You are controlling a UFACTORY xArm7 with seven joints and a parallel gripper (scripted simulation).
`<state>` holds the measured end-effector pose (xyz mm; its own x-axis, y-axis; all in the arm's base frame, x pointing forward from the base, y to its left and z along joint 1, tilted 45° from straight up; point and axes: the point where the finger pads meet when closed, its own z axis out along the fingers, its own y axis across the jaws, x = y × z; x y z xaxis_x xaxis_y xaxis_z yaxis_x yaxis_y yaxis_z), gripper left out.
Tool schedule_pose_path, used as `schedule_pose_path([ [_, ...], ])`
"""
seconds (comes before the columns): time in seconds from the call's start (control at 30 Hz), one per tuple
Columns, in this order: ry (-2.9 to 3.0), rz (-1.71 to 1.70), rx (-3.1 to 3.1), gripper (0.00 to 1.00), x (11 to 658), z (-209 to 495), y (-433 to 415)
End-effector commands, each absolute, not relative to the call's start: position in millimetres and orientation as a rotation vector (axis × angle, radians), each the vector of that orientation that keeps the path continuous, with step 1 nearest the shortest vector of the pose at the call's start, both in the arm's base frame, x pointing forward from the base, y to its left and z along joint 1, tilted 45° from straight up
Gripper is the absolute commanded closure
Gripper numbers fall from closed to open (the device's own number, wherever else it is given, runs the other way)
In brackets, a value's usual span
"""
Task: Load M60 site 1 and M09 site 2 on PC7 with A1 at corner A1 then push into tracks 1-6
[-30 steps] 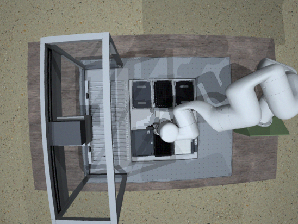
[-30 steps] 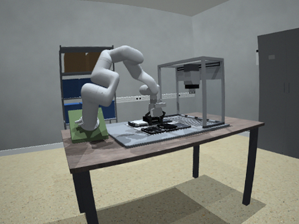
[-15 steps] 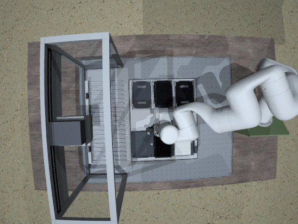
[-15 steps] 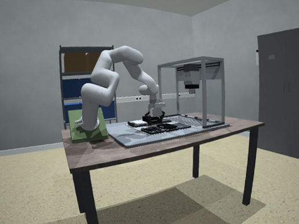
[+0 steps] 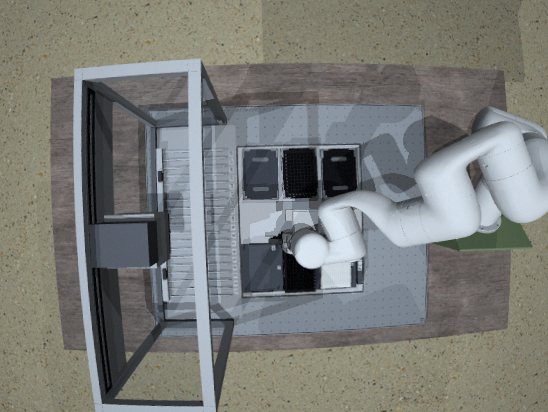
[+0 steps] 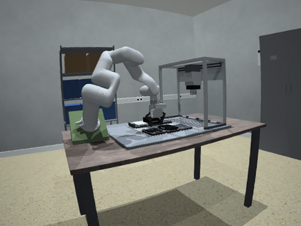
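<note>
Directly beneath the wide-spread, empty pincer (image 6: pixel 155 117), a black plate (image 5: pixel 299 277) in its bay.

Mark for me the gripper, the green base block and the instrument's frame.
gripper (image 6: pixel 155 118), exterior view, between its spread black fingers.
green base block (image 5: pixel 505 239), top view, its free corner.
instrument's frame (image 6: pixel 224 92), exterior view, front corner post.

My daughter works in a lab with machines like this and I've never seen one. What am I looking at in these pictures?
It is a white robot arm bolted to a green block on a wooden table. One picture looks straight down, the other looks from across the room. The grey frame is the lab instrument, with ribbed loading rails at its front. On the grey mat lie two rows of trays holding dark and white sample plates. The gripper hangs open above the lower row in the overhead picture, holding nothing.
</note>
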<state>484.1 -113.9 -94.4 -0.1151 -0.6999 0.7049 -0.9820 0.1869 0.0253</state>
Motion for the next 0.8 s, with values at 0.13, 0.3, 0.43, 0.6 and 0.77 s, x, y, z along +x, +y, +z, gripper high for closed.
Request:
schedule_pose_path([
  [0.13, -1.882, 0.624, 1.579, 0.00, 486.7, -96.0, -109.4],
  [0.3, -1.882, 0.624, 1.579, 0.00, 487.0, -97.7, -107.6],
  [0.43, -1.882, 0.624, 1.579, 0.00, 487.2, -99.1, -106.2],
  [0.6, -1.882, 0.624, 1.579, 0.00, 487.4, -100.2, -105.2],
  [0.77, -1.882, 0.624, 1.579, 0.00, 487.7, -101.9, -103.4],
])
